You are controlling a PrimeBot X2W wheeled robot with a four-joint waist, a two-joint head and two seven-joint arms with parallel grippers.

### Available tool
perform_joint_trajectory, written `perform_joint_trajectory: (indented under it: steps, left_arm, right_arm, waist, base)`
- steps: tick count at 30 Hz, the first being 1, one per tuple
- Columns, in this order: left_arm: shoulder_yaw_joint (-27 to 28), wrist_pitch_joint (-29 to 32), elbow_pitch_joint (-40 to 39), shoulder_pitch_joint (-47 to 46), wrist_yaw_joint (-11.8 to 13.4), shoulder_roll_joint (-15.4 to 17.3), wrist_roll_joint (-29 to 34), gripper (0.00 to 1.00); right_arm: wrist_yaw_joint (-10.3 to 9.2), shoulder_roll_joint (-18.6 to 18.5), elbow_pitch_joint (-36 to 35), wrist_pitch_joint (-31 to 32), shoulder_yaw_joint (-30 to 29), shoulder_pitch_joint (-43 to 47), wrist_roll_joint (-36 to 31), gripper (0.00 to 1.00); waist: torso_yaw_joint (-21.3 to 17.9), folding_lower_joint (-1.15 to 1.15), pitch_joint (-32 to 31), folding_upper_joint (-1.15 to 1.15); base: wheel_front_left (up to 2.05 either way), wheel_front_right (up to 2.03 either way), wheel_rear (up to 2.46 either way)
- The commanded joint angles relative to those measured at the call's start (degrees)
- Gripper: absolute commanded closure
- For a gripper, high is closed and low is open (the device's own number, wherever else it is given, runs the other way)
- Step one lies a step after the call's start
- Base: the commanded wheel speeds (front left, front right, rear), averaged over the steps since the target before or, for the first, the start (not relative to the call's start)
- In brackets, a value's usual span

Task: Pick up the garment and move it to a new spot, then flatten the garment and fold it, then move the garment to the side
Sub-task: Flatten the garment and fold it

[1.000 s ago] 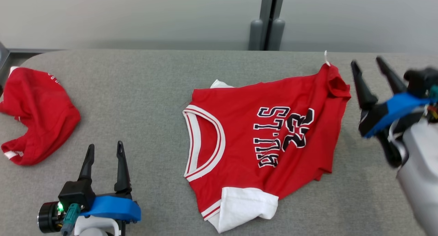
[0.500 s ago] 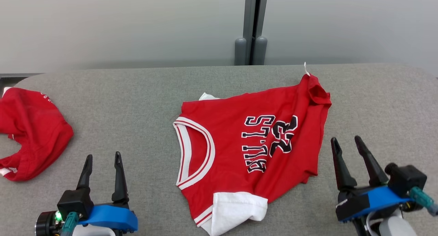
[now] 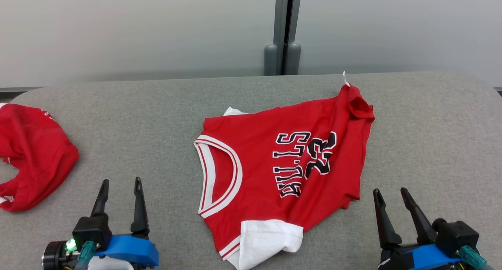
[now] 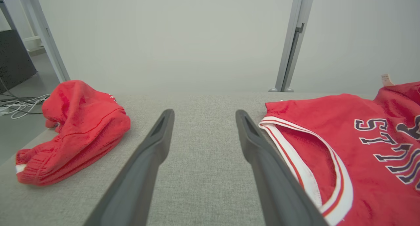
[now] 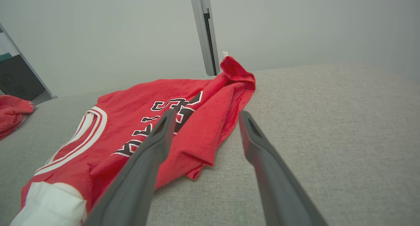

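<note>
A red jersey [image 3: 274, 168] with white trim and dark lettering lies rumpled in the middle of the grey table, neck opening to the left, a white sleeve folded at its near edge. It also appears in the left wrist view [image 4: 361, 147] and right wrist view [image 5: 157, 121]. My left gripper [image 3: 119, 183] stands open near the front left, apart from the jersey. My right gripper [image 3: 390, 193] stands open at the front right, just right of the jersey's hem. Nothing is between either pair of fingers.
A second red garment [image 3: 31, 156] lies bunched at the table's left edge, also in the left wrist view [image 4: 72, 127]. The grey padded table [image 3: 431, 125] has bare room right of the jersey. A wall with a grey post [image 3: 282, 31] stands behind.
My right gripper has come down from beside the jersey's far right corner to the front right of the table. The camera has shifted, so the whole scene sits lower and further left.
</note>
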Motion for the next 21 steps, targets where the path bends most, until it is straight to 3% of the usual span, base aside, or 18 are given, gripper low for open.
perform_joint_trajectory:
  steps: [1, 8, 14, 21]
  left_arm:
    - [-0.83, -0.17, 0.41, -1.82, -0.36, 0.48, 1.09, 0.00]
    - [-5.43, 1.25, 4.03, -6.49, -1.55, 1.21, 4.03, 0.00]
    - [-11.35, 7.33, 6.83, -9.67, -3.36, 2.12, 6.30, 0.00]
    - [-17.90, 17.40, 10.06, -8.91, -4.37, 2.64, 4.30, 0.00]
  right_arm:
    - [0.01, 0.19, 0.10, -0.21, -0.15, -1.41, -0.45, 0.00]
    - [0.01, 0.22, 0.96, -0.21, -0.85, -2.78, -1.36, 0.00]
    - [0.01, 0.31, 1.76, -0.21, -1.35, -2.58, -1.67, 0.00]
    - [0.01, 0.37, 2.52, -0.21, -1.64, -3.55, -1.87, 0.00]
  waist:
    - [-0.16, 0.00, 0.24, 0.00]
    - [-0.92, 0.00, 0.84, 0.00]
    - [-1.92, 0.00, 1.42, 0.00]
    - [-3.01, 0.00, 2.43, 0.00]
  base:
    - [0.00, 0.00, 0.00]
    - [0.00, 0.00, 0.00]
    - [0.00, 0.00, 0.00]
    - [0.00, 0.00, 0.00]
